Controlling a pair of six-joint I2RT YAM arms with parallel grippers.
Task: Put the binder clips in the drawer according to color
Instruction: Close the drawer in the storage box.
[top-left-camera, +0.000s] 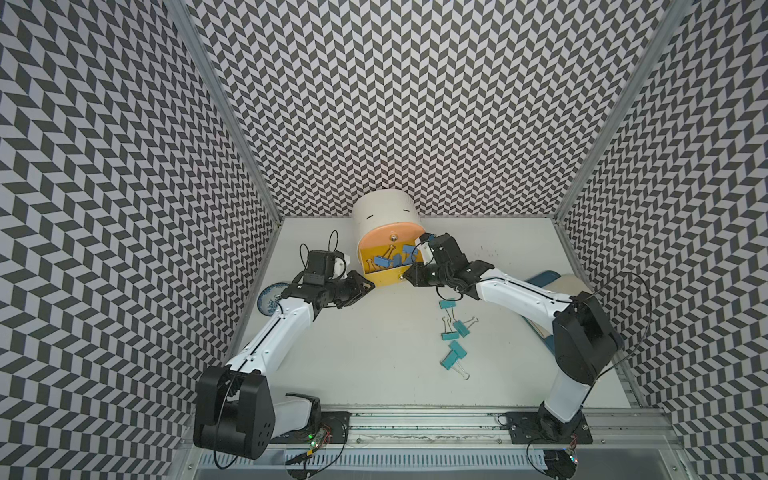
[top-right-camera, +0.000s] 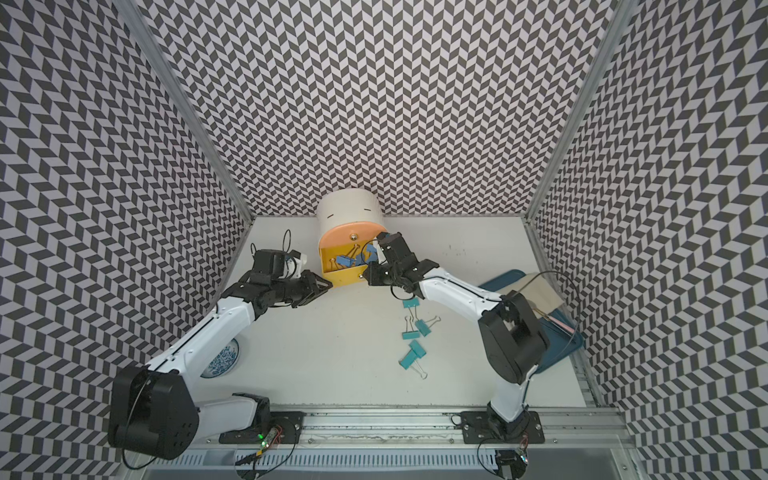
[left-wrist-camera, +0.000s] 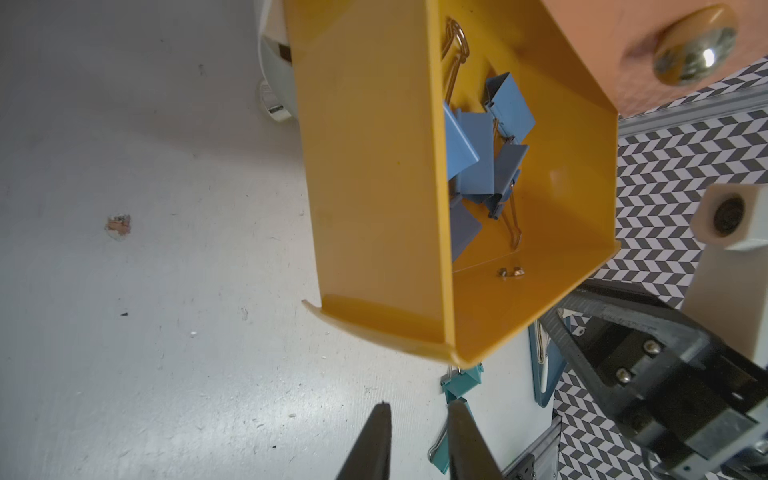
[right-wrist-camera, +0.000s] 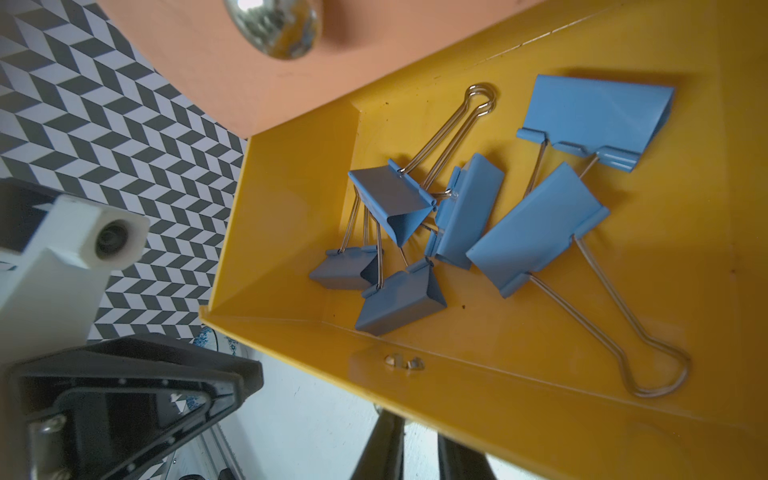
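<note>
- By the right gripper (top-left-camera: 409, 277), the yellow drawer (top-left-camera: 386, 279) sat open, blue clips (right-wrist-camera: 536, 228) inside; I couldn't tell its grip.
- Left gripper (left-wrist-camera: 419, 405) was narrow, empty.
- Next, I guessed: teal clips (top-left-camera: 460, 328).

White table (top-left-camera: 374, 365). Carries: cabinet (top-left-camera: 384, 212) at the back; five teal clips (top-left-camera: 461, 328) loose, right of centre; patterned dish (top-left-camera: 269, 297) by the left wall; blue tray (top-right-camera: 559, 357) by the right wall.

Drawer (right-wrist-camera: 291, 199): glossy smooth plastic. Clips (right-wrist-camera: 536, 232): matt painted metal, shiny wire handles (right-wrist-camera: 449, 124). Knob (right-wrist-camera: 274, 25): polished metal. Table (left-wrist-camera: 166, 291): matt, scuffed.
</note>
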